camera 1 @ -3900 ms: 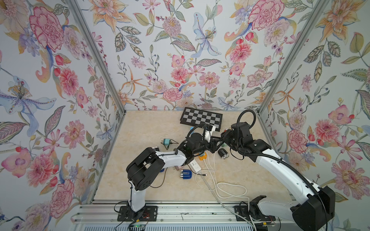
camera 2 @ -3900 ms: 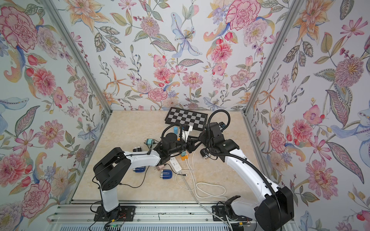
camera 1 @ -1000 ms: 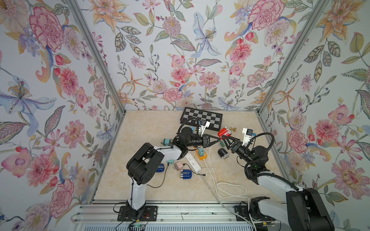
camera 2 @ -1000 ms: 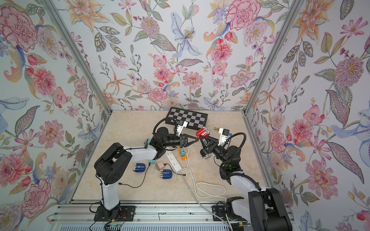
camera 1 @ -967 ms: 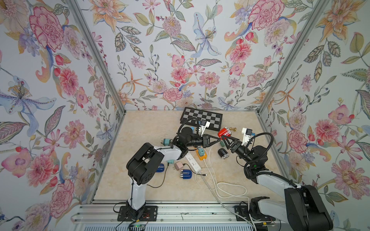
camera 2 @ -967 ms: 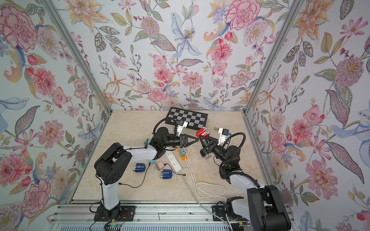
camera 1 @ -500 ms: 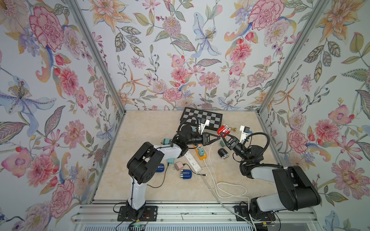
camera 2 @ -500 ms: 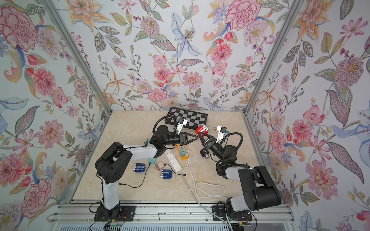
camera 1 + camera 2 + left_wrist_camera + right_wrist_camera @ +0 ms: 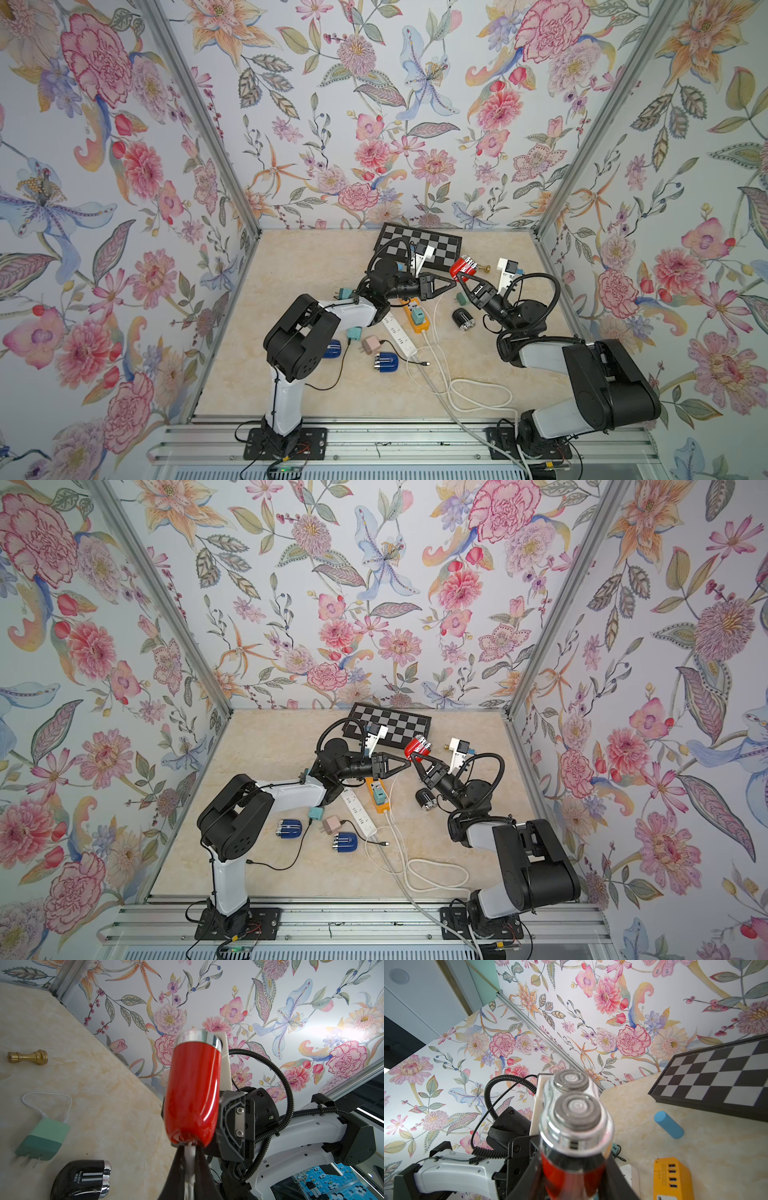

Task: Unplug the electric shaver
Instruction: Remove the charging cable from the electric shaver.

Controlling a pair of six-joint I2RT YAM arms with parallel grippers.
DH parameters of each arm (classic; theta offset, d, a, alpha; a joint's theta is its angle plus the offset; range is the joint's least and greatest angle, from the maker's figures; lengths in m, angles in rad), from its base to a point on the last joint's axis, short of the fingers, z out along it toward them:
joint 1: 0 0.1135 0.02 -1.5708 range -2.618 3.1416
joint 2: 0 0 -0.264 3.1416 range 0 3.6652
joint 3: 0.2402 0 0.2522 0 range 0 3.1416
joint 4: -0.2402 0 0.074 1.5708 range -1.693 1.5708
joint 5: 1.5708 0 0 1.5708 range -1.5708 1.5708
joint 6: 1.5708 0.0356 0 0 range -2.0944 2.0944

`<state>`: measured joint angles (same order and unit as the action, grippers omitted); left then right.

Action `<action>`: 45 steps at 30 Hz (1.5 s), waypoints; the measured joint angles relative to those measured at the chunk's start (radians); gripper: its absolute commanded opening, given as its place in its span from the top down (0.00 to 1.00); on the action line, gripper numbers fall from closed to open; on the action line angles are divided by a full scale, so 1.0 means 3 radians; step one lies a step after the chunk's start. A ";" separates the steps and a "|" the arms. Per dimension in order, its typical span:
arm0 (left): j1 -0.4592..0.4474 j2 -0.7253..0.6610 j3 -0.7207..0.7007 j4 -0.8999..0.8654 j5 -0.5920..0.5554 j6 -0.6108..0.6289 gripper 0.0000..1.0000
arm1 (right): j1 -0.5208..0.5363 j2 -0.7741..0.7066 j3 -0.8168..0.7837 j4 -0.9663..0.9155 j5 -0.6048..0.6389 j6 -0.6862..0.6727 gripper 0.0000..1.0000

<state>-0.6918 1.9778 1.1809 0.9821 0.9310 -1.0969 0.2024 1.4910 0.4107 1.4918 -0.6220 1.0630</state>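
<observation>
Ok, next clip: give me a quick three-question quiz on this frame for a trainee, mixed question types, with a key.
1. Multiple choice: what does the right gripper hold?
A) a gold chess piece
B) the red shaver
C) the orange power strip
2. True or false: the black shaver lies on the table, with no fingers on it.
3. Fill in: the left gripper has its fingers shut on a ___ at the red shaver's base.

Key: 1 B; 2 true; 3 white cable
</observation>
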 measured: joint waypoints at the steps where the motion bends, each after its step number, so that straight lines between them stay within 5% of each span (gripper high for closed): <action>1: 0.0000 0.0000 0.0000 0.0004 0.0000 -0.0010 1.00 | 0.0000 0.0000 0.0000 0.0005 0.0001 0.0000 0.73; 15: -0.0075 0.0004 0.0000 0.0025 -0.0097 -0.0047 1.00 | -0.0343 -0.0071 0.0056 -0.0084 -0.0652 0.0078 0.80; 26: 0.0015 0.0004 -0.0017 0.0013 -0.0122 -0.0032 1.00 | 0.0156 0.0036 -0.0018 0.0018 0.0381 -0.0041 0.86; 32: -0.0033 0.0003 -0.0074 0.0013 -0.0177 -0.0023 1.00 | 0.0033 -0.0055 -0.0151 0.0013 0.0239 -0.0042 0.89; 39: -0.0057 0.0003 -0.0041 0.0118 -0.0276 -0.0023 1.00 | -0.0310 0.0023 0.0271 -0.0251 -0.0684 0.0141 0.92; 45: -0.0051 -0.0008 -0.0053 0.0031 -0.0287 -0.0001 1.00 | -0.0113 0.0000 0.0034 -0.0104 -0.0197 0.0057 0.97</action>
<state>-0.7071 1.9755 1.1648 0.9913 0.8448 -1.0973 0.1684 1.4910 0.4210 1.4605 -0.6811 1.0801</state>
